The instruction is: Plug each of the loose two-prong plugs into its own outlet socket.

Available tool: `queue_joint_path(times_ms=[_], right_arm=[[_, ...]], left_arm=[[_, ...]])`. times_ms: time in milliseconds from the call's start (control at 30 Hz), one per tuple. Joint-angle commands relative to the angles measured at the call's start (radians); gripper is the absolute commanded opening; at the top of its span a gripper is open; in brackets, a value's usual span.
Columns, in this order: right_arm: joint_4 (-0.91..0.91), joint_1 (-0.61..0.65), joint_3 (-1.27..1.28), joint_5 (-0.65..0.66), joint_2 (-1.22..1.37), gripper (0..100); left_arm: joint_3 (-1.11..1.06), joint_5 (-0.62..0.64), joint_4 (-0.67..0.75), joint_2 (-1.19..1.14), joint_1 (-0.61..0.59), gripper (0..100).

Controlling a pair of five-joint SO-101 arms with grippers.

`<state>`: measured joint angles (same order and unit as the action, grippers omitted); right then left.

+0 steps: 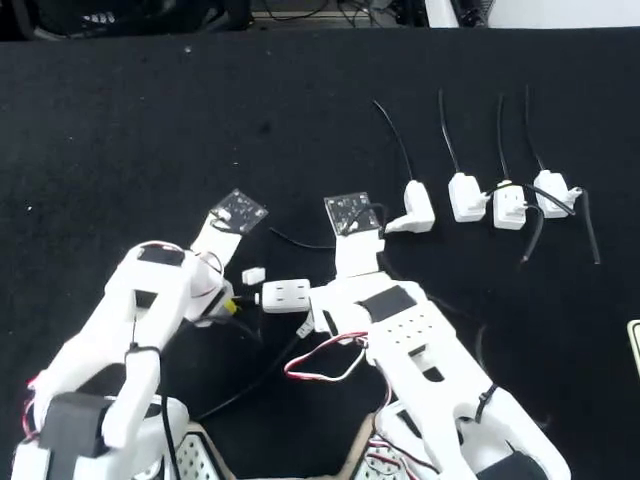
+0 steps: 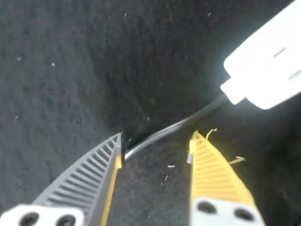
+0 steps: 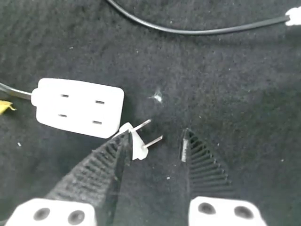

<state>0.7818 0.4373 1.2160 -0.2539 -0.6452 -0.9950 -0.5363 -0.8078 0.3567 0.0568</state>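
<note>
So, room to move first: the black table (image 1: 120, 120) has a big open stretch across its far left. Its back edge runs straight along the far side, with some dark clutter beyond it. The far right is busier. There's a row of four white pieces (image 1: 466, 197) there, each trailing a thin black cord, and they sit near each other, the leftmost right beside the right arm. I can't tell from here whether those are already mated.

Between the two arms it's tight. The white outlet block (image 1: 290, 295) lies flat with its slots facing up, two pairs of them. The loose plug (image 3: 139, 142) is just beside it, not in any slot. It's a small white body lying on its side, with two bare metal prongs pointing away from the block.

The right gripper (image 3: 156, 134) hangs low over that plug with its fingers spread. One ribbed black finger (image 3: 115, 157) is right against the plug body, and the other stands off with bare table in between, so it isn't gripping anything. Another black cable (image 3: 188, 31) curves past farther out.

The left gripper (image 2: 157, 135) is also released, one finger grey and one yellow. It straddles the block's cord (image 2: 207, 109), which runs between the tips along the table. The block itself is just past them.
</note>
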Motion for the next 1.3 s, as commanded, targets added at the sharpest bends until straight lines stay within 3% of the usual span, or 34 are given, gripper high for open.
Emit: queue_joint_path(times_ms=[0, 133, 267, 400, 567, 800, 900, 1033, 1167, 1267], right_arm=[[-0.025, 0.009, -0.002, -0.003, -0.025, 16.2], [-0.025, 0.009, -0.001, -0.003, -0.025, 16.2], [-0.025, 0.009, -0.001, -0.003, -0.025, 16.0], [-0.023, 0.012, 0.001, -0.008, -0.025, 16.2], [-0.046, 0.014, 0.012, -0.008, -0.025, 16.2], [-0.106, 0.014, 0.054, -0.005, -0.025, 16.2], [-0.1, 0.014, 0.054, -0.005, -0.025, 16.2], [-0.101, 0.014, 0.048, -0.005, -0.027, 16.3], [-0.106, 0.015, 0.044, -0.005, -0.031, 16.3], [-0.1, 0.015, 0.012, -0.005, -0.028, 16.3]], left_arm=[[0.105, -0.015, 0.002, -0.103, 0.019, 22], [0.142, -0.015, 0.0, -0.19, 0.019, 19], [0.136, -0.018, 0.0, -0.203, -0.005, 3], [0.143, -0.021, 0.0, -0.203, -0.079, 5], [0.145, -0.143, -0.003, -0.203, -0.143, 5], [0.298, -0.342, -0.261, -0.207, -0.173, 6], [0.375, -0.442, -0.35, -0.215, -0.245, 15], [0.414, -0.526, -0.359, -0.213, -0.355, 24], [0.483, -0.531, -0.37, -0.204, -0.42, 24], [0.539, -0.428, -0.391, -0.204, -0.394, 23]])
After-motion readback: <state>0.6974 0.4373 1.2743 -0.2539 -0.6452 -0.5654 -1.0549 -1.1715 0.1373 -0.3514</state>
